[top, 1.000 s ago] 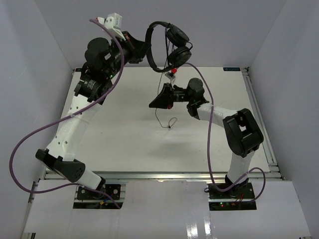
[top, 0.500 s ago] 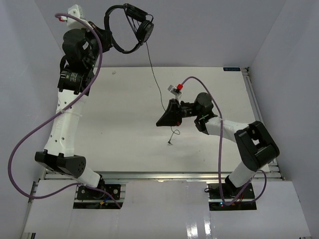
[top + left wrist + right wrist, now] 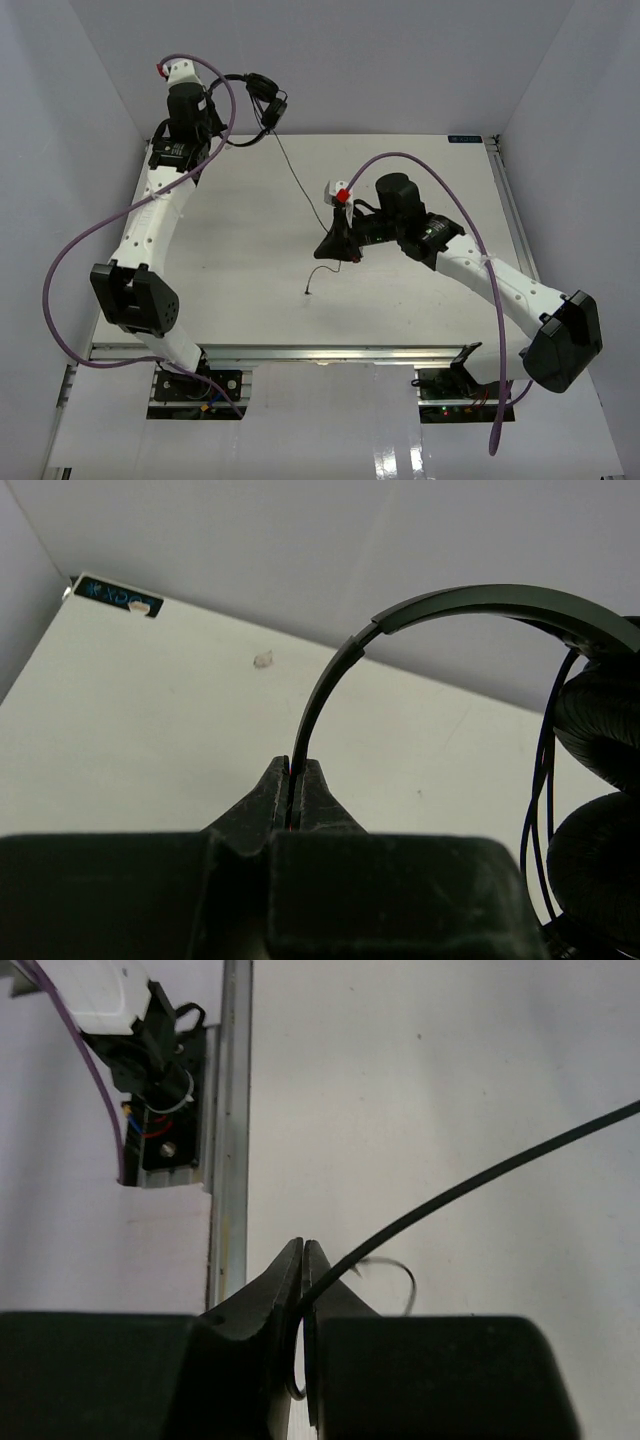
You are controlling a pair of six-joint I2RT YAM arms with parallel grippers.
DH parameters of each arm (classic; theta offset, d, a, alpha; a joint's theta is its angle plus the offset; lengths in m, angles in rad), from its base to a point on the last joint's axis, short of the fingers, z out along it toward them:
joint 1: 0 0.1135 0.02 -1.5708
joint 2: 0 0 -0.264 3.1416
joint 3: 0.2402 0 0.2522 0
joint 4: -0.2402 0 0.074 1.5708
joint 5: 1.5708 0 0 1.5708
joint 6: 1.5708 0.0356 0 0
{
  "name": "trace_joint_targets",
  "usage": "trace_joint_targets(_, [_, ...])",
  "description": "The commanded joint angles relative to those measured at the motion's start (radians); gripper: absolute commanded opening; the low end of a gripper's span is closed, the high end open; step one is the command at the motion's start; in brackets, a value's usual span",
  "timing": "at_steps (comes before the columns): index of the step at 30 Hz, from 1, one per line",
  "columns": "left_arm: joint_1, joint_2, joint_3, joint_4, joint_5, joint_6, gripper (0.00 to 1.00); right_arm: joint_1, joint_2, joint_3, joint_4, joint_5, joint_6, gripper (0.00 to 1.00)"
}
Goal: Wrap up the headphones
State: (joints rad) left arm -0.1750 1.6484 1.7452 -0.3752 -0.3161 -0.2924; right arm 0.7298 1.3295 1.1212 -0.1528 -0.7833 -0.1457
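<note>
The black headphones (image 3: 262,108) hang in the air at the back left, above the table's far edge. My left gripper (image 3: 222,112) is shut on the thin headband (image 3: 330,685); the two earcups (image 3: 600,720) hang at the right of the left wrist view. The thin black cord (image 3: 297,178) runs from the earcups down to my right gripper (image 3: 332,248), which is shut on it (image 3: 420,1215) over the table's middle. The cord's loose end with the plug (image 3: 308,291) dangles below the right gripper onto the table.
Thick purple cables (image 3: 70,260) loop beside both arms. White walls close the table (image 3: 420,170) at the back and sides. A metal rail (image 3: 330,350) runs along the near edge. A small blue label (image 3: 115,595) sits at the table's far corner.
My left arm has swung the headphones down and toward the back left. My right arm has stretched out, still holding the cord, and the cord's end has slid left on the table.
</note>
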Motion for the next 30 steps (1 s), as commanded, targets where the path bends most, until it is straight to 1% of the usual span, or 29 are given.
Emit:
trace_joint_targets(1, [0.002,0.038,-0.008,0.044,-0.017,0.024,0.0,0.107,0.019,0.135,-0.351,0.242,-0.253,0.08])
trace_joint_targets(5, [-0.011,0.115,-0.02,0.009,0.008,0.066,0.0,0.221,0.059,0.278,-0.465,0.475,-0.376,0.08])
trace_joint_targets(6, [-0.023,0.132,-0.032,0.006,0.015,0.079,0.0,0.232,0.068,0.326,-0.473,0.57,-0.402,0.08])
trace_joint_targets(8, [-0.042,0.144,-0.067,0.003,0.025,0.126,0.0,0.253,0.077,0.385,-0.481,0.685,-0.482,0.08])
trace_joint_targets(12, [-0.109,0.157,-0.17,0.001,0.031,0.186,0.0,0.261,0.097,0.473,-0.463,0.887,-0.626,0.08])
trace_joint_targets(15, [-0.155,0.143,-0.262,0.018,0.033,0.211,0.0,0.261,0.091,0.472,-0.356,1.054,-0.729,0.08])
trace_joint_targets(16, [-0.163,0.135,-0.287,0.024,0.041,0.214,0.0,0.261,0.089,0.465,-0.354,1.083,-0.752,0.08])
trace_joint_targets(20, [-0.195,0.06,-0.451,0.059,0.129,0.221,0.0,0.229,0.067,0.414,-0.205,1.143,-0.815,0.08])
trace_joint_targets(23, [-0.213,-0.044,-0.547,0.079,0.208,0.23,0.0,0.189,0.049,0.355,-0.127,1.156,-0.835,0.08])
trace_joint_targets(27, [-0.227,-0.169,-0.646,0.087,0.315,0.236,0.0,0.103,0.042,0.324,-0.079,1.113,-0.791,0.08])
trace_joint_targets(30, [-0.243,-0.267,-0.717,0.081,0.407,0.243,0.0,0.041,0.051,0.325,-0.061,1.047,-0.744,0.08])
